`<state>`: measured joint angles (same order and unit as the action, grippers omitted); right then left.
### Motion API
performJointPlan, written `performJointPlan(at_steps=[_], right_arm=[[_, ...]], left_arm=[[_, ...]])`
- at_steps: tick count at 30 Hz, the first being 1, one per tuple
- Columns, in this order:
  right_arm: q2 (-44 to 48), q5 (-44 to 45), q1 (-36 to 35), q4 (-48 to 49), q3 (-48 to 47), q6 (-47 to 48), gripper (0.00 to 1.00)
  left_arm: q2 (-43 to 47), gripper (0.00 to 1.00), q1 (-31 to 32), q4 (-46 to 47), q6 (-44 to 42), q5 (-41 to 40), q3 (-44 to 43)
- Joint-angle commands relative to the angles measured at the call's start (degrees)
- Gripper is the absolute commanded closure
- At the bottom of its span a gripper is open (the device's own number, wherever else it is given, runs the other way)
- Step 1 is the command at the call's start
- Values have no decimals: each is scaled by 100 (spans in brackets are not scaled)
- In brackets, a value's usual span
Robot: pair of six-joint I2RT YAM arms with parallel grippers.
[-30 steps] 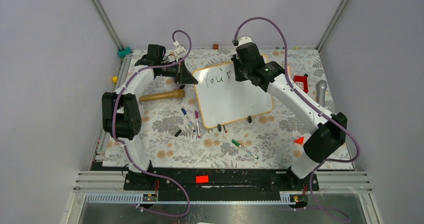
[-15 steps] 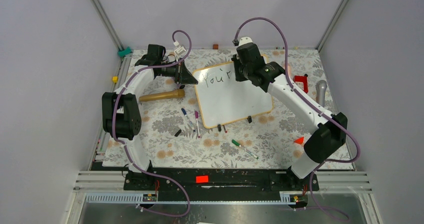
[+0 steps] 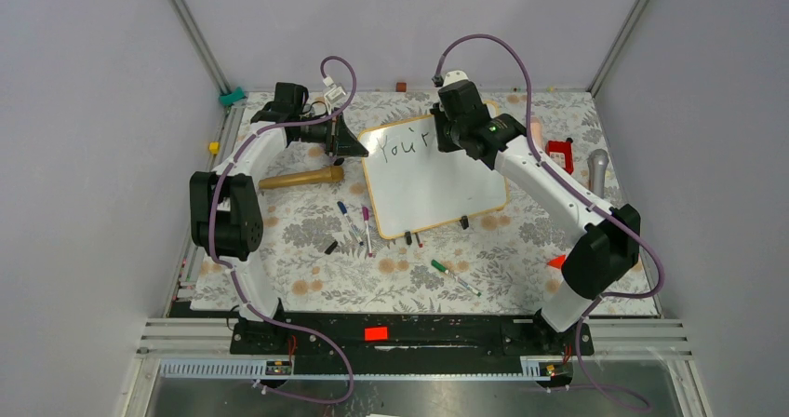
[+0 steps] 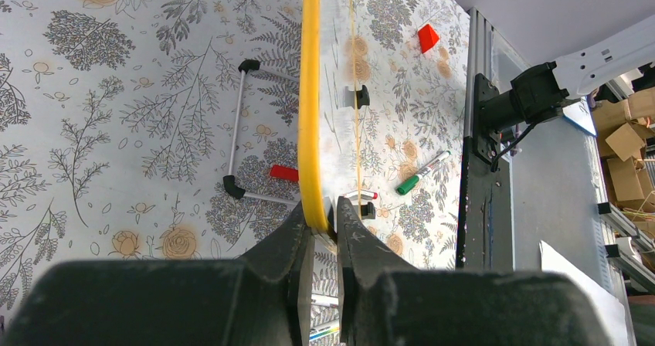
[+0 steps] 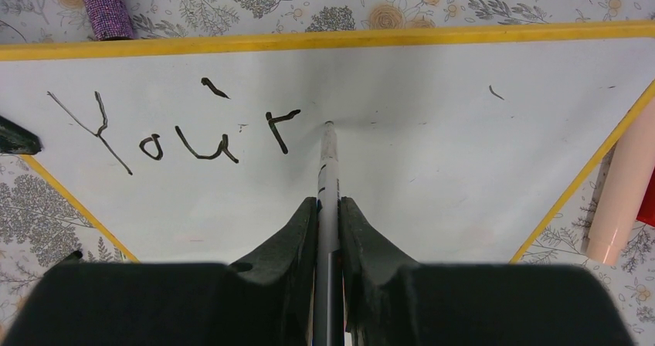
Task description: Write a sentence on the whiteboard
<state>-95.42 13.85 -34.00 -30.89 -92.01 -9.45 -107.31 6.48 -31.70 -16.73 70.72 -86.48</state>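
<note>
Seen from above, the left gripper (image 3: 354, 144) sits at about 11 o'clock on the table. Its jaws are pressed onto the orange-tan frame at the left edge of the whiteboard (image 3: 437, 189). The left wrist view shows both fingers (image 4: 297, 238) pinching that frame edge-on. At 7 o'clock from this gripper a wooden stick (image 3: 302, 178) lies on the floral cloth (image 3: 298, 249), with two small pens (image 3: 356, 223) nearer the arm bases. The whiteboard lies near the table's middle, a little toward 12 o'clock and turned slightly askew. The sentence (image 3: 406, 144) reads "You'r" along the board's far left part. The right gripper (image 3: 437, 138) hangs over the board's 12 o'clock edge, its fingers closed tight around a marker (image 5: 330, 161). The marker's tip rests on the white surface just right of the "r". A green marker (image 3: 454, 277) lies apart from the board at its 6 o'clock. At the board's 3 o'clock are a red object (image 3: 560, 150) and a microphone (image 3: 598, 169).
</note>
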Motion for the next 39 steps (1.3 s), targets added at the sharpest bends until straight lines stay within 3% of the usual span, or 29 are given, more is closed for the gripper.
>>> performJointPlan(at_steps=[1,24,39], right_arm=[[-101,76,79,102,-196,-80,100],[-223,50,245,54,-507,-78,100],[-101,-475,249,59,-250,-182,100]], left_arm=[[-93,100,261,-461,-797,-519,302],[-86,100,256,-460,-797,-574,312],[-74,100,261,-462,-788,-612,297]])
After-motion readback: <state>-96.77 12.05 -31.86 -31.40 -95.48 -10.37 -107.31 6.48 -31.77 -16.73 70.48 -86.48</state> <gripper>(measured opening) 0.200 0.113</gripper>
